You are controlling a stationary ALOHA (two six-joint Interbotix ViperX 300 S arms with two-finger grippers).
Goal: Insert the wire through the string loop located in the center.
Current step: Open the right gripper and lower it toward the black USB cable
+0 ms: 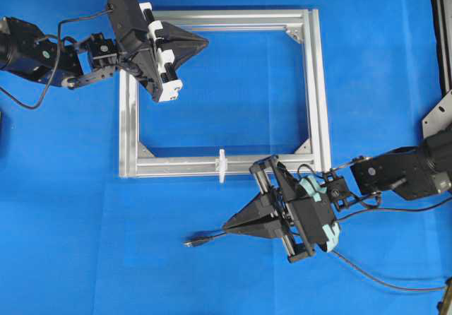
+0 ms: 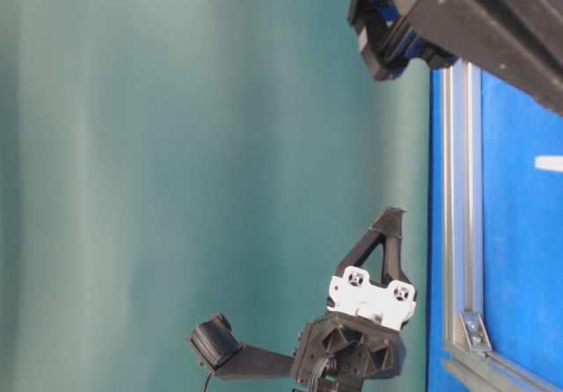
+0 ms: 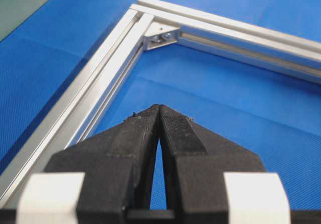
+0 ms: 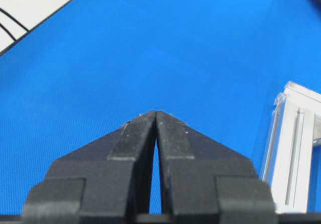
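Wire: the wire point(image 1: 296, 241) lay on the blue mat point(image 1: 85, 209) near its front edge, outside the silver frame point(image 1: 319, 89); its plug end point(image 1: 191, 243) pointed toward the mat's left edge, and the cable ran rightward under the right gripper and off toward the front-right corner.
Wire axis: roughly parallel to the frame's front bar, curving away only at the right end.
String loop: the string loop point(image 1: 221, 164) stood upright on the frame's front bar, near that bar's middle, well apart from the plug and a little to its right and behind it.
Right gripper: the right gripper point(image 1: 227, 226) had its jaws pressed together on nothing, fingertips meeting in the right wrist view point(image 4: 156, 114); it hovered just beside the plug end, tips pointing the same way as the plug.
Left gripper: the left gripper point(image 1: 205, 43) was likewise clenched and empty point(image 3: 159, 108), over the frame's back-left corner, well apart from both wire and loop.
Nearer arm: the right, clearly; the plug lay just ahead of and slightly in front of its tips.
Deciding relation: the wire ran along the bar, so the plug would probably need turning toward the bar to pass through the loop.
Task state: wire not yet picked up, loop not yet threaded.
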